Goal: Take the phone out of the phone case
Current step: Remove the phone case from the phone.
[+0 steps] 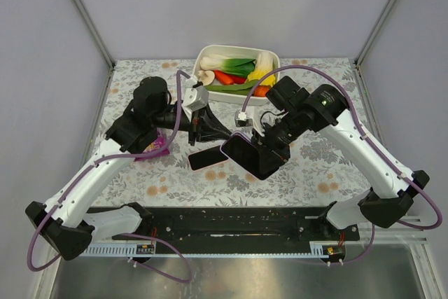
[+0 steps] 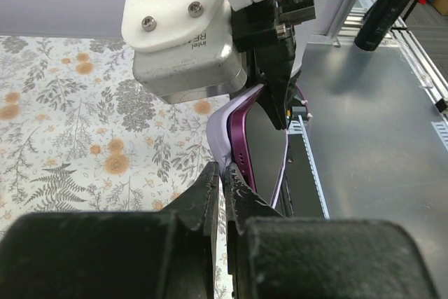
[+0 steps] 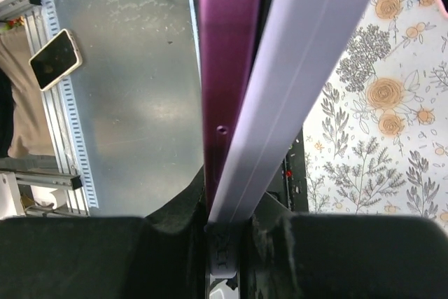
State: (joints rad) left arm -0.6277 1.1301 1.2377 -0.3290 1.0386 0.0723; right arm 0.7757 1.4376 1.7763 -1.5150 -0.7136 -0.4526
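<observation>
Two grips at once: the lavender phone case [image 2: 218,133] is pinched by the left gripper [image 2: 222,181], the purple phone [image 3: 224,68] is clamped edgewise by the right gripper [image 3: 225,223].

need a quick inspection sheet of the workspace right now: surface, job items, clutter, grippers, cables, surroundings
surface: floral cloth, flat, no spill seen
job's things: phone held between both arms; lilac case pulled away along one edge, not yet off
clutter: tray of vegetables at the back; pink item under the left arm; dark slab beside the phone, cannot tell what
grippers: left gripper shut on the case edge; right gripper shut on the phone
cables: purple cable looped along each arm, no snag seen
surroundings: grey walls; second phone on a metal bench off the table
</observation>
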